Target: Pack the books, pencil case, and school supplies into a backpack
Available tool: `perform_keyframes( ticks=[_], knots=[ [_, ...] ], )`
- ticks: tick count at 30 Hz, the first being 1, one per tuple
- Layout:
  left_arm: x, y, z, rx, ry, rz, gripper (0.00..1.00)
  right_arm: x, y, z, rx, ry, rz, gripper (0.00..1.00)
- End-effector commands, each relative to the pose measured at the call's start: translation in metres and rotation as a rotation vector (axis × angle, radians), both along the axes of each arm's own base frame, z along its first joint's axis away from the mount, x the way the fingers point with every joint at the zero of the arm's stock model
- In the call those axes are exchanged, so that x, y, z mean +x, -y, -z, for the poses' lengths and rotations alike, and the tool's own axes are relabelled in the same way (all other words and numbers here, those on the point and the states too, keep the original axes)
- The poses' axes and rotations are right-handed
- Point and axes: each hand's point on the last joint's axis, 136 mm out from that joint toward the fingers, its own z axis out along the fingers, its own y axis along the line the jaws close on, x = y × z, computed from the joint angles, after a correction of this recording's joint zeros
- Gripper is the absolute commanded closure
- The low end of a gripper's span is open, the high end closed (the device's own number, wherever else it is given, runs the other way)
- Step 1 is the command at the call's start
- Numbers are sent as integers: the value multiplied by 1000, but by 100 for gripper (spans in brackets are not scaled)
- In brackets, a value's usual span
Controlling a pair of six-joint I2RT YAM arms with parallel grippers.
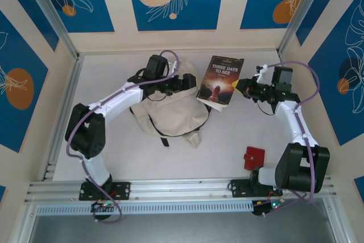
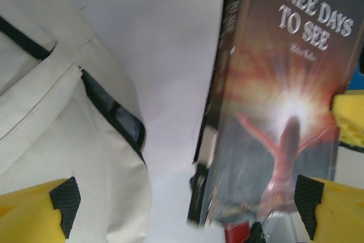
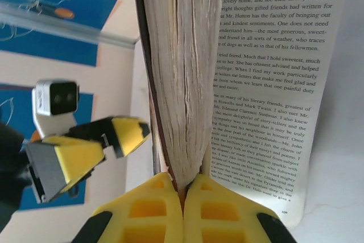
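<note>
The left gripper [image 1: 186, 83] hovers with jaws spread wide and empty over the top of the backpack [image 1: 170, 115] on the counter [image 1: 114, 78]. Just right, the book [image 1: 220, 78] lies partly open, with the right gripper [image 3: 183, 192] jaws clamped on its pages.

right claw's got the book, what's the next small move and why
Probably ease the book left toward the backpack. The right claw is shut on its page edge, the book sits just beside the backpack's top, and the left claw is open there, gripping nothing.
</note>
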Motion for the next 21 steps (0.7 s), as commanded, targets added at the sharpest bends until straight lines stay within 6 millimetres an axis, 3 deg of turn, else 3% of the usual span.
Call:
perform_keyframes(
  ticks=[1, 9, 15, 18, 21],
  knots=[
    [-4, 10, -10, -116, -1, 54, 2, -11, -26, -7, 112, 19, -144, 100],
    [-5, 23, 3, -203, -71, 97, 3, -22, -57, 4, 201, -23, -290, 100],
    [-13, 30, -18, -281, -34, 176, 10, -21, -64, 10, 222, -42, -314, 100],
    [-16, 29, -27, -284, -7, 188, 25, -19, -64, 13, 227, -54, -312, 100],
    [-16, 25, -32, -279, 6, 177, 51, -17, -64, 15, 227, -65, -307, 100]
  ],
)
